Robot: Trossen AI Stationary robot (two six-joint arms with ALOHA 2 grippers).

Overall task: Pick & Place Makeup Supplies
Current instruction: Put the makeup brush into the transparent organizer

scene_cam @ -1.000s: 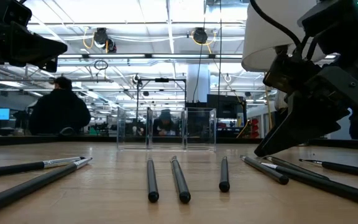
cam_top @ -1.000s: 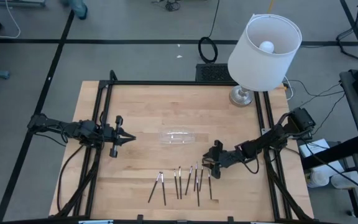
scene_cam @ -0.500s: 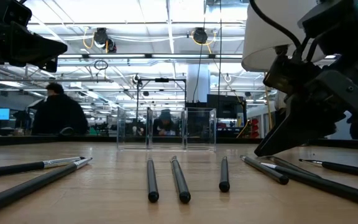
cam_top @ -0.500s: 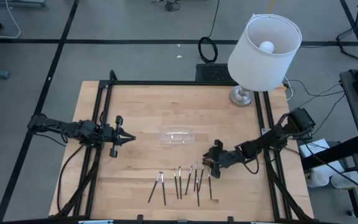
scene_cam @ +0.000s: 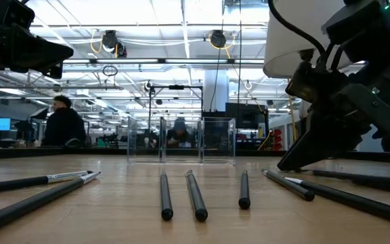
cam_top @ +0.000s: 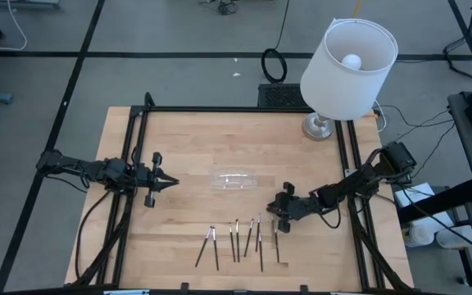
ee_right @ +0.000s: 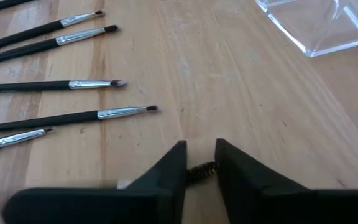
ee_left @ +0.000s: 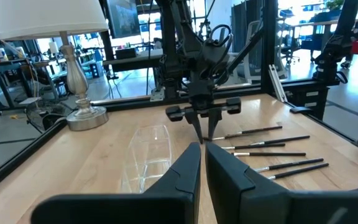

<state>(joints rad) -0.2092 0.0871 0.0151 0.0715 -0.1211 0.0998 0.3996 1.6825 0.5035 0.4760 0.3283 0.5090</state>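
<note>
Makeup brushes (cam_top: 244,242) lie in a loose row on the bench (cam_top: 187,147), in the lower middle of the high view. In the right wrist view five more lie side by side at the upper left, with silver collars. One brush (ee_right: 199,169), with a dark spiral tip, sits between the fingers of the right gripper (ee_right: 200,163), low at the right end of the row. These fingers are narrow and are still closing around the tip, so the picking step isn't done yet.

The clear tray (cam_top: 233,179) stands apart from the row, near the middle of the frame. I judge the move after the grip asks for a straight lift, then a carry to that tray.

The left gripper (cam_top: 173,183) waits at the left side, fingers nearly together and holding nothing.
</note>
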